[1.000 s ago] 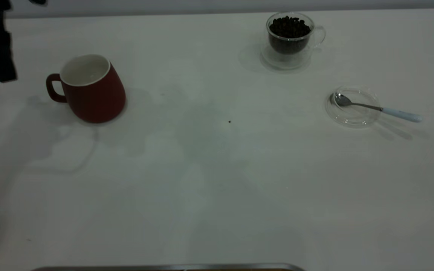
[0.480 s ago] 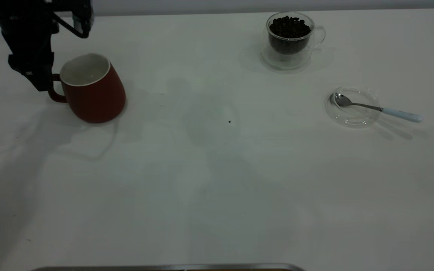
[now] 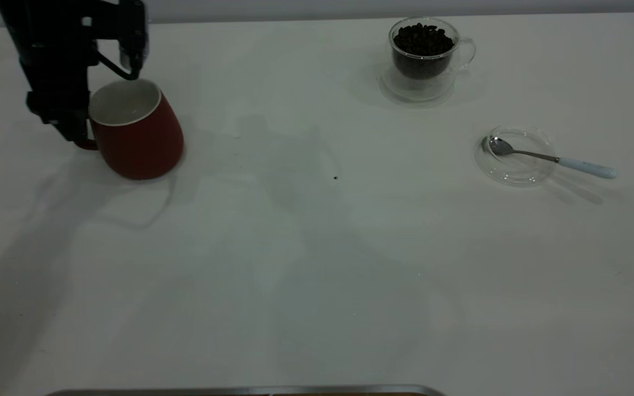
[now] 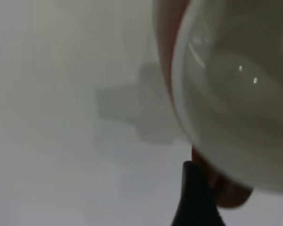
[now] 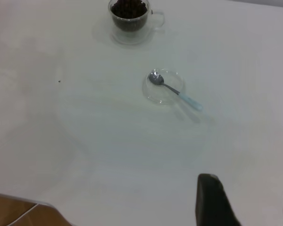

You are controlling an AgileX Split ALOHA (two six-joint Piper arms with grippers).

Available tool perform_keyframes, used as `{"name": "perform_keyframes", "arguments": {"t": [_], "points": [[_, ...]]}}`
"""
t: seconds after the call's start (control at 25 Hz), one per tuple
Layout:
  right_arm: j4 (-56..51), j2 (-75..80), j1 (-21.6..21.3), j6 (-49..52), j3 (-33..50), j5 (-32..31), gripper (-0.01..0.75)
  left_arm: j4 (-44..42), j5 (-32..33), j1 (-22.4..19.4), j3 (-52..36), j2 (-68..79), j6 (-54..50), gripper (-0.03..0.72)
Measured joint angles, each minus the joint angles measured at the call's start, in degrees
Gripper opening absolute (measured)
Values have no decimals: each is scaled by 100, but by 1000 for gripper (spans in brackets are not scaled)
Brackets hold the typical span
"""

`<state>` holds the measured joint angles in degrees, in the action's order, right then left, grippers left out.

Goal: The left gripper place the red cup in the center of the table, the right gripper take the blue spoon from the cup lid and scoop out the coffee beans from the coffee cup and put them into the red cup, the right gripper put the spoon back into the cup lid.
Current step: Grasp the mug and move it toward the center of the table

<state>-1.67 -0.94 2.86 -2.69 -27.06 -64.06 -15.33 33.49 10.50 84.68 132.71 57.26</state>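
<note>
At the table's (image 3: pixel 306 264) left end, left gripper (image 3: pixel 72 129) sits on the handle side of the red cup (image 3: pixel 138 129), fingertips down at the loop. One finger (image 4: pixel 195 197) shows right against the handle; can't tell whether the jaws are spread or clamped on it. Cup stands upright, well left of centre, not lifted. Right gripper (image 5: pixel 247 200) hangs high with jaws apart, holding nothing; spoon (image 5: pixel 172 89) on lid (image 5: pixel 162 89) lies well ahead of its jaws, glass cup (image 5: pixel 129 19) of beans (image 5: pixel 128 8) farther off. Risk as I see it: a pinch on the thin loop alone lets the heavy cup swing or tip; a finger off-line shoves it sideways instead.
</note>
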Motion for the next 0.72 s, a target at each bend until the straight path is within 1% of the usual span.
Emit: {"name": "perform_keyframes", "arguments": {"t": [0.2, 0.4, 0.72], "points": [[0, 0, 0, 0, 0, 0, 405, -48, -85, 279, 0, 6, -10, 579], [0, 0, 0, 0, 0, 0, 405, -48, -253, 692, 0, 6, -101, 579], [0, 0, 0, 0, 0, 0, 405, -48, -740, 1314, 0, 19, -577, 579]]}}
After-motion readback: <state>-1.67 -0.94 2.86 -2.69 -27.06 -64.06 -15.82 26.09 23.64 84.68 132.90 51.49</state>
